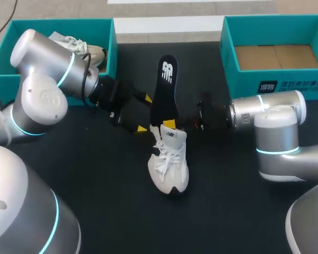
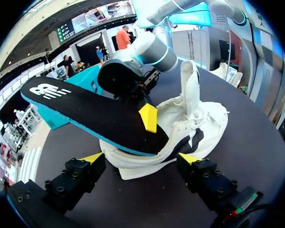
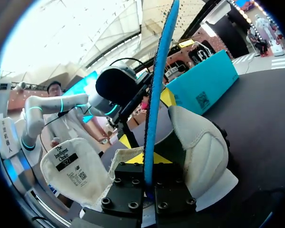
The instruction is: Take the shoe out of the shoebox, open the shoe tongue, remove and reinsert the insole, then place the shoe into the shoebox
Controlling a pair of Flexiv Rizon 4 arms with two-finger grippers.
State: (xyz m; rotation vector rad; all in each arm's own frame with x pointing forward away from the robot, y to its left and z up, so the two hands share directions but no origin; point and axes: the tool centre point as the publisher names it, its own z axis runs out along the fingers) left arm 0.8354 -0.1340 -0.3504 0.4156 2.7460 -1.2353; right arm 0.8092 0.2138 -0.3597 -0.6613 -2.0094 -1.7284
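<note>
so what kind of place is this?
Likely a robot manipulation test bench: left arm and right arm over a black table, teal left shoebox and right shoebox at its far corners, a white shoe with its insole in the right gripper.

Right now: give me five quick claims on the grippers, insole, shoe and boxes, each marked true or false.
1. The right gripper is shut on the insole. True.
2. The shoe sits in the right shoebox. False: it stands on the table, and that box holds no shoe.
3. The left gripper is open. True.
4. The insole lies flat on the table. False: it is held up, with its lower end at the shoe's opening.
5. The left shoebox holds a second shoe. True.
</note>
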